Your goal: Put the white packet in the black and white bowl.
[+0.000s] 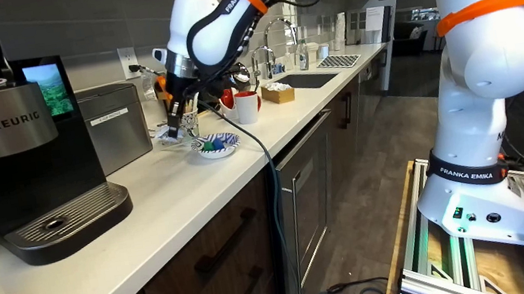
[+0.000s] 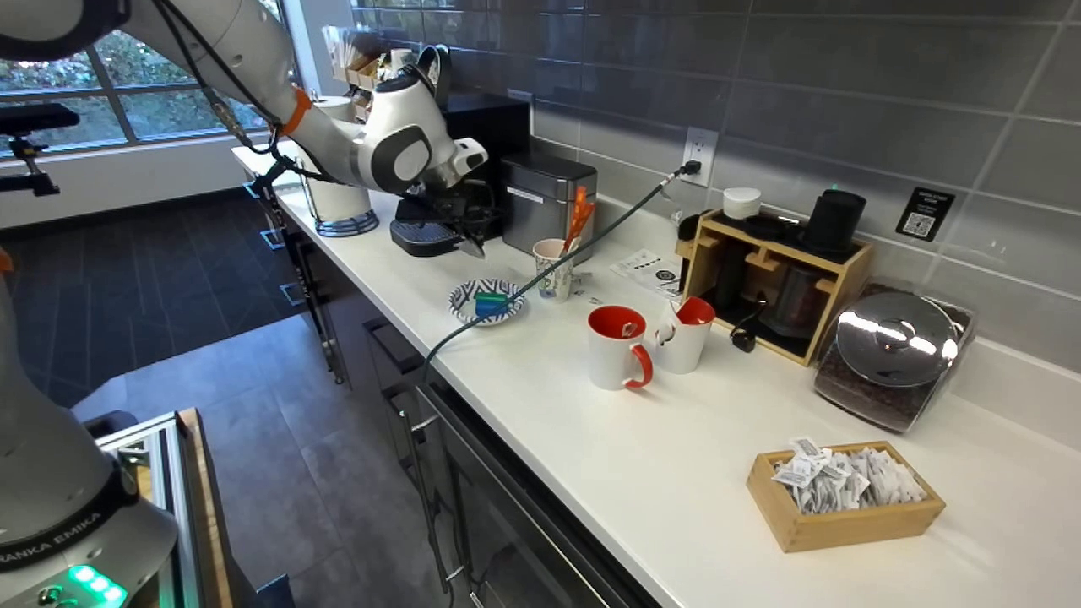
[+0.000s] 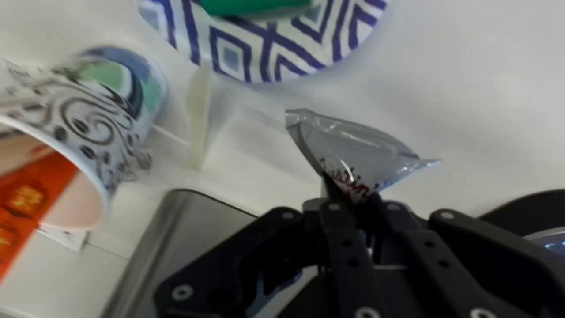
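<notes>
The white packet [image 3: 353, 145], a crinkled silvery-white wrapper with red lettering, is pinched between the fingertips of my gripper [image 3: 351, 198] in the wrist view. The packet also shows in both exterior views [image 1: 170, 133] [image 2: 472, 248], below the gripper [image 1: 175, 124] [image 2: 466, 235] and above the counter. The black and white bowl [image 3: 269, 53], shallow with dark blue-black zigzags, stands on the counter in both exterior views [image 1: 231, 140] [image 2: 462, 298]. It holds a green and a blue item. The gripper is beside the bowl, on the coffee machine's side, not over it.
A patterned paper cup [image 2: 553, 274] with an orange item stands close to the bowl. A grey metal box [image 1: 115, 125] and a coffee machine [image 1: 21, 122] are nearby. A cable [image 2: 549, 272] runs past the bowl. White-and-red mugs [image 2: 615, 350] and a wooden box of packets [image 2: 844, 523] stand farther along.
</notes>
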Robot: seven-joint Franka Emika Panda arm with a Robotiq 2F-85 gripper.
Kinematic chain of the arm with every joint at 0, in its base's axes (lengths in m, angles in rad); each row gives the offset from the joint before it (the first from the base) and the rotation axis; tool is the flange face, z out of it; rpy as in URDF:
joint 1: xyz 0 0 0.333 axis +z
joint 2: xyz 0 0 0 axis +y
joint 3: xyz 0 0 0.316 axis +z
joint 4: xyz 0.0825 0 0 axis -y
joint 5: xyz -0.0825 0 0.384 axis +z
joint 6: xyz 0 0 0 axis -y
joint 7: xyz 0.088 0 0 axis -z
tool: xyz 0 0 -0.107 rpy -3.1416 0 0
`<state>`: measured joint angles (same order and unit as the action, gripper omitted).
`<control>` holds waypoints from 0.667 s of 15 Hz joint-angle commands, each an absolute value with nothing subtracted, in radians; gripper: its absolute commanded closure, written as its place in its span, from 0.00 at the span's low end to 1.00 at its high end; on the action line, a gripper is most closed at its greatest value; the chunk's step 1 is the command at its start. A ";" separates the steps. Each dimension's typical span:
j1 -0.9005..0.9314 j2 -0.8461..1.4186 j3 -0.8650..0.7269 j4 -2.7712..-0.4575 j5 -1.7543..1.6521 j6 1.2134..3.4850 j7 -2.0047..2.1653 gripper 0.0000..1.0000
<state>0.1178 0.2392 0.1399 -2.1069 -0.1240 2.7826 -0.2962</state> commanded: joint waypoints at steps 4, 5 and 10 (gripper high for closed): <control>0.087 0.068 0.060 -2.370 -0.139 2.844 -0.129 0.97; 0.083 0.063 0.053 -2.383 -0.144 2.851 -0.108 0.97; 0.085 0.064 0.002 -2.405 -0.251 2.927 0.011 0.40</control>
<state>0.0785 0.0849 0.0333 -2.3684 -0.1619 2.8688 -0.0900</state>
